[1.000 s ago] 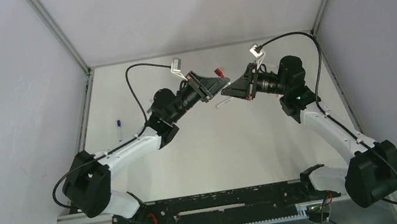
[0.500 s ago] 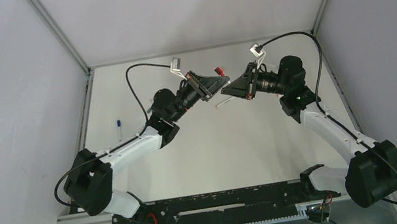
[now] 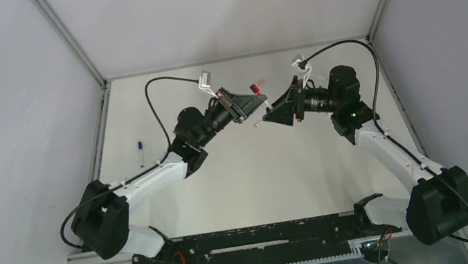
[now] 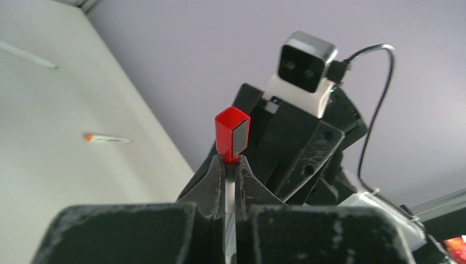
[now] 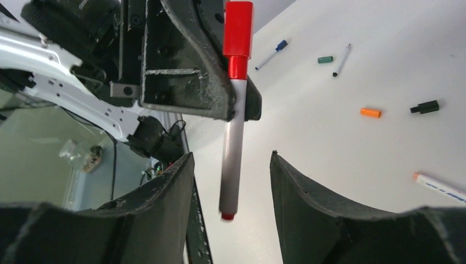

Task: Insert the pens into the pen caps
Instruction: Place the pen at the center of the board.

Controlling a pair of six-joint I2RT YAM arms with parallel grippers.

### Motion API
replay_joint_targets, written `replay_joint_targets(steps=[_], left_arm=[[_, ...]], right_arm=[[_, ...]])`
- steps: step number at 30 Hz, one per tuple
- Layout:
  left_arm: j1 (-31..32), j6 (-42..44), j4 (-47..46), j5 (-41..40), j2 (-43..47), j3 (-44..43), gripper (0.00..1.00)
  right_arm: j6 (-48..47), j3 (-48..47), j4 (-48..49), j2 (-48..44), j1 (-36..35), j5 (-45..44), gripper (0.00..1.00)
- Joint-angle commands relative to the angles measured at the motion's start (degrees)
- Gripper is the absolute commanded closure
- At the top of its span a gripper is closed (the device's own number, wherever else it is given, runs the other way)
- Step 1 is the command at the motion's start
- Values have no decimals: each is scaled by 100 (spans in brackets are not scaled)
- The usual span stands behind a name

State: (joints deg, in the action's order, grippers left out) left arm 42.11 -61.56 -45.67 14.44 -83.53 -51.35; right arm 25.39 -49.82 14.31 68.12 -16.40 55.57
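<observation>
Left gripper [image 4: 231,168] pinches red pen [image 5: 235,126] just below cap, in air over far middle of table [image 3: 224,175]. Red cap [image 5: 238,27] on end past fingers. Right gripper [image 5: 231,155] spread, fingers flank bare end, apart from it. Orange cap [image 5: 370,113], black cap [image 5: 425,107], green cap [image 5: 325,59] loose on table.

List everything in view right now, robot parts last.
red-capped pen: one, white barrel, gripped by left hand
blue-ended pen: one, white, lying on table
black-tipped pen: one, white, on table
orange-tipped pen: one, white, on table
green cap: one, on table
orange cap: one, on table
black cap: one, on table
table: one, white
left hand: one, black, shut on red-capped pen
right hand: one, black, open, flanking that pen's barrel
</observation>
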Motion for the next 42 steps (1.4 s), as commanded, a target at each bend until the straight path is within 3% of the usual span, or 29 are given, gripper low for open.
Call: replay_joint_targets(steps=[1,9,18,26,42], left_arm=[[-233,953,1029,164,559,278,100],[-891,3068,4130,-518,1609,543,100],[-2390,4235,6655,-1125,1654,527,100],[-3164,4838,7460,-2206,842,94,100],[-4193,5428,8168,-2451,-1315,-1587,100]], right_arm=[[-1163,-1,-393,-208,225,598,39],[-2776,13,-1685,-315,616,812,39],[-2875,293,-1644,-378,790,697,39],[-2976,383,-1725,-378,814,598,39],[-2991,412,-1817,-404,923,569,39]])
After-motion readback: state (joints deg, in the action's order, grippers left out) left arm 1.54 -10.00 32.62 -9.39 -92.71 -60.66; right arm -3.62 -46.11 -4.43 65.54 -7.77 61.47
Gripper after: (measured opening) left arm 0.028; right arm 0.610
